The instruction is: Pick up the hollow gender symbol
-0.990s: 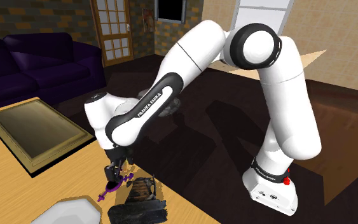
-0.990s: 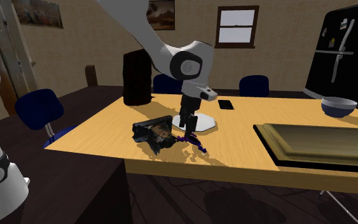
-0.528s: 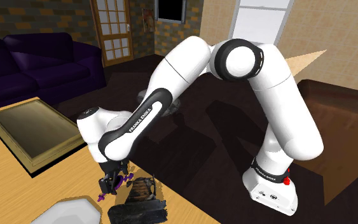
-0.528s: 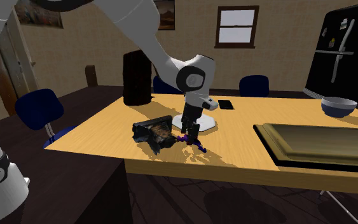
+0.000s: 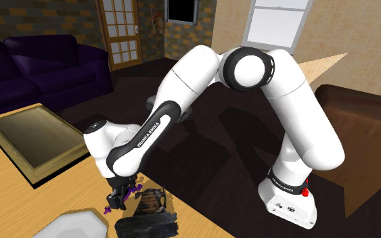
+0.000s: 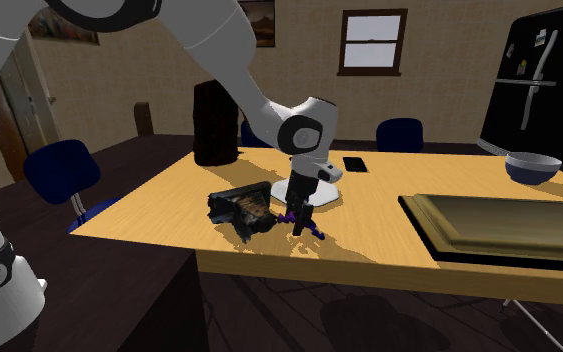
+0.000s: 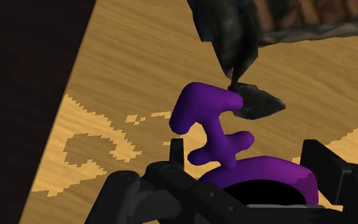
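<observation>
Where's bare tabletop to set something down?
The widest free patch is the bare wood between the white plate and the framed tray. There is also the corner in front of the dark cylinder. It is crowded where the gripper, purple gender symbol and black box bunch together.

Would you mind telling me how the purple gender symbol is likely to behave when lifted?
The purple symbol looks like one thin, solid-coloured piece, so probably stiff and light. It appears to lie flat on the table, so rolling seems unlikely. Its arm meets the dark object, so it may catch when lifted.
</observation>
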